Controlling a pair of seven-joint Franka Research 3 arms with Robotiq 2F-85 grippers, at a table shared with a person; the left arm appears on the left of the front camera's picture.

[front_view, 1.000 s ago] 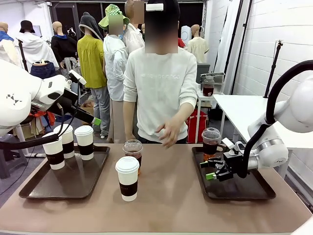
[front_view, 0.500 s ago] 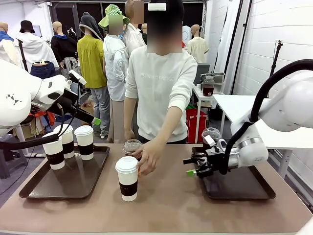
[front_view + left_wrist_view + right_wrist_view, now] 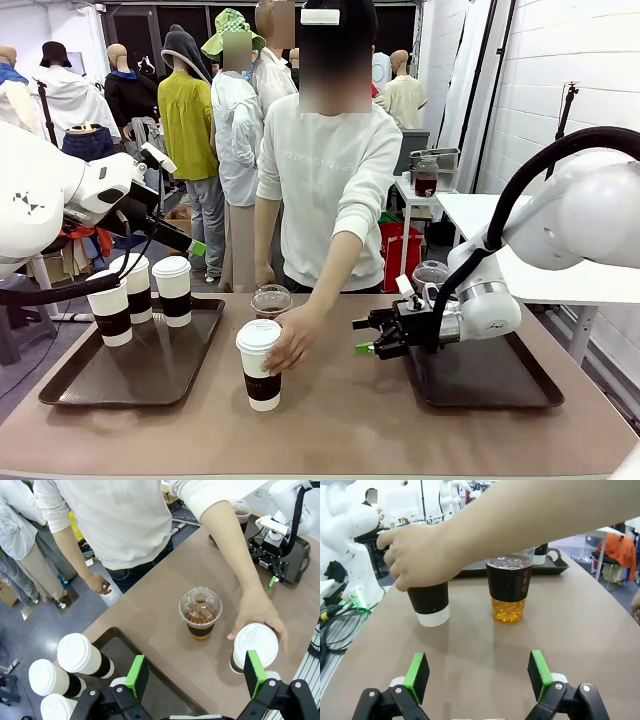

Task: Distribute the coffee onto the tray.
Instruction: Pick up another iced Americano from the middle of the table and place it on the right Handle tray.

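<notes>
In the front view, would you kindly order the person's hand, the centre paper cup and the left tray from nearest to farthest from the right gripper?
1. Person's hand, just left of the right gripper.
2. Paper cup, under that hand, at centre.
3. Left tray, at the far left.

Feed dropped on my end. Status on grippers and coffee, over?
Left gripper open above brown left tray; right gripper open, facing mid-table. White-lidded brown-sleeved paper cup and clear dome-lidded plastic cup off-tray. Person's hand on paper cup, in the way.
</notes>
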